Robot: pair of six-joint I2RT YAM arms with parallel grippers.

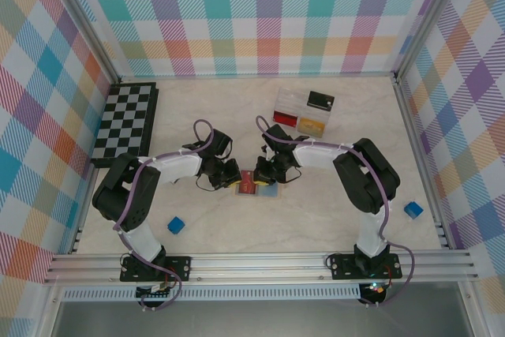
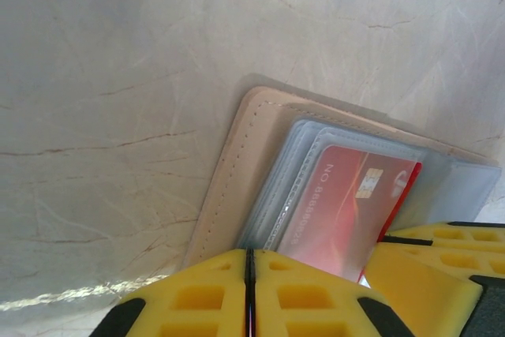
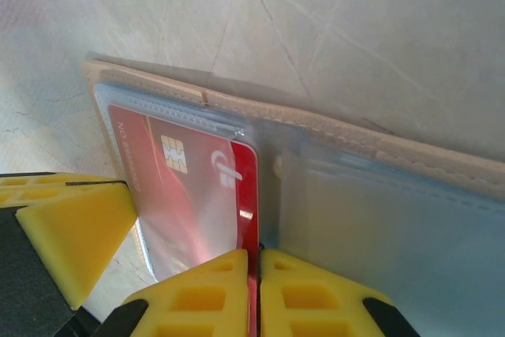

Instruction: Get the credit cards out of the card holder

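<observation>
Top external puts the card holder [image 1: 269,190] open and flat near the middle of the desk [image 1: 331,219], lining upward, between my two arms. Its long axis runs left to right across the desk. The red card [image 1: 247,184] sits in a clear sleeve [image 3: 181,112] on the left panel. The card's long axis lies crosswise to the holder's, pointing from my side towards the far wall.

On the right wrist camera, my right tool [image 3: 259,256] has its pads clamped on the card's long edge beside the fold, and a red sliver shows in the seam. On the left wrist camera, the left tool [image 2: 248,258] has its pads pressed together over the holder's clear sleeves. The seam there is dark, so I cannot tell whether it pinches anything.

Farther back on the right, a clear compartment box [image 1: 304,112] holds a red piece [image 1: 284,118], a yellow piece [image 1: 312,125] and a dark piece [image 1: 320,100] in separate cells.
</observation>
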